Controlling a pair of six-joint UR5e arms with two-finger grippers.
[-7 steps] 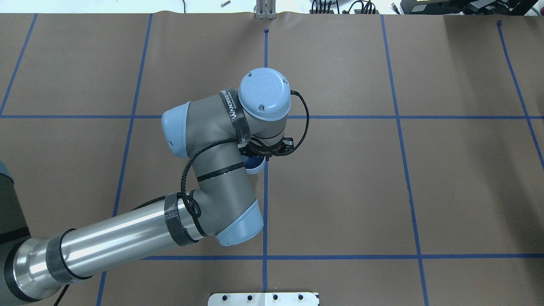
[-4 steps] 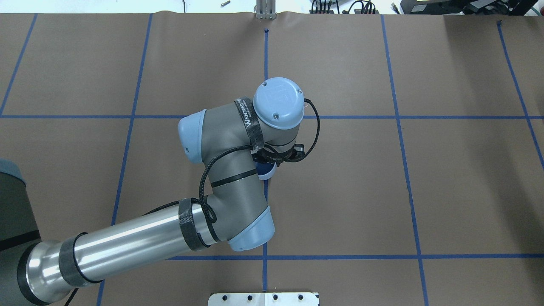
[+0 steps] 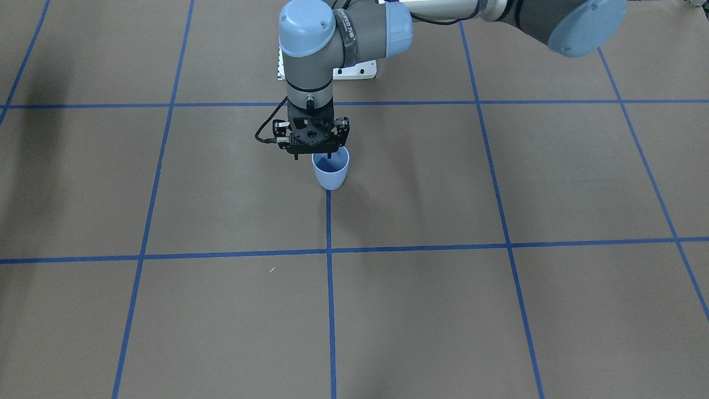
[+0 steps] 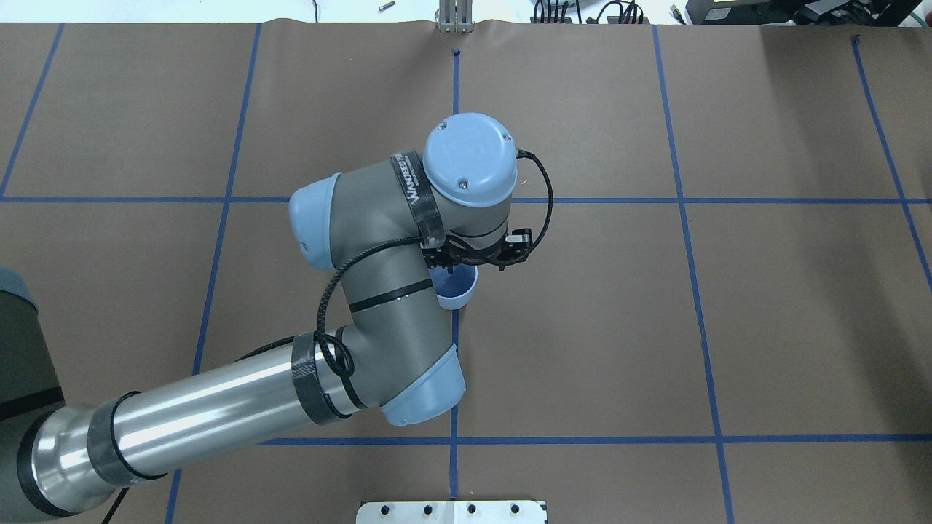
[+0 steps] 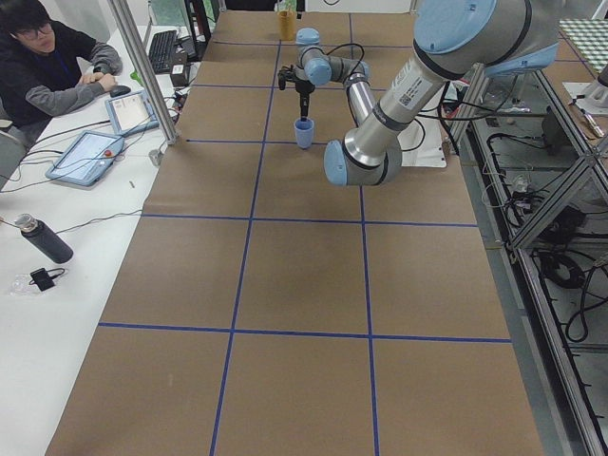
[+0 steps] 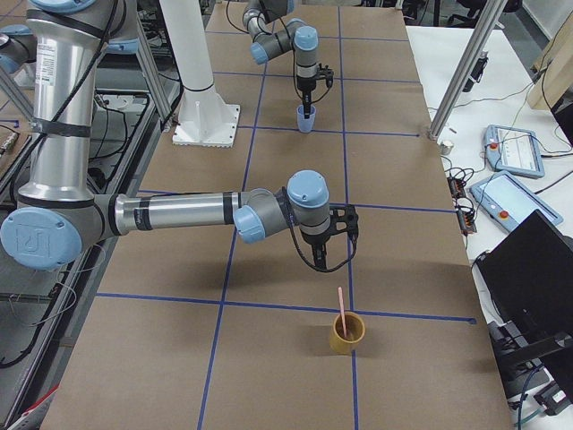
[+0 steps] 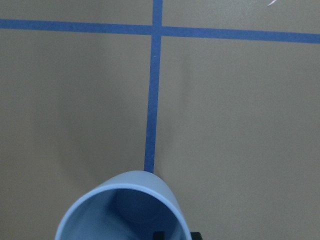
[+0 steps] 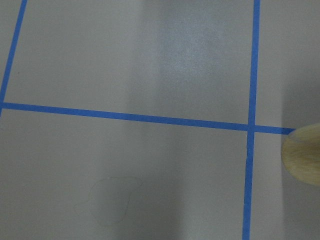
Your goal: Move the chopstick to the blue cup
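The blue cup [image 3: 330,172] stands upright on the centre tape line; it also shows in the overhead view [image 4: 459,291] and the left wrist view [image 7: 100,210]. My left gripper [image 3: 313,158] hangs over its rim, open. One finger dips inside the cup and the other is outside, with the cup wall between them. The pink chopstick [image 6: 341,309] stands in a yellow cup [image 6: 346,333] at the table's right end. My right gripper [image 6: 345,235] hovers just short of that cup. I cannot tell whether it is open or shut.
Brown paper with a blue tape grid covers the table [image 4: 655,327]. The yellow cup's rim shows at the right edge of the right wrist view [image 8: 304,152]. A person sits at a side desk [image 5: 47,66] with tablets beyond the table.
The left arm moved the blue cup to the right onto the centre line. The wrist has since drawn up and back a little while the cup stays put.
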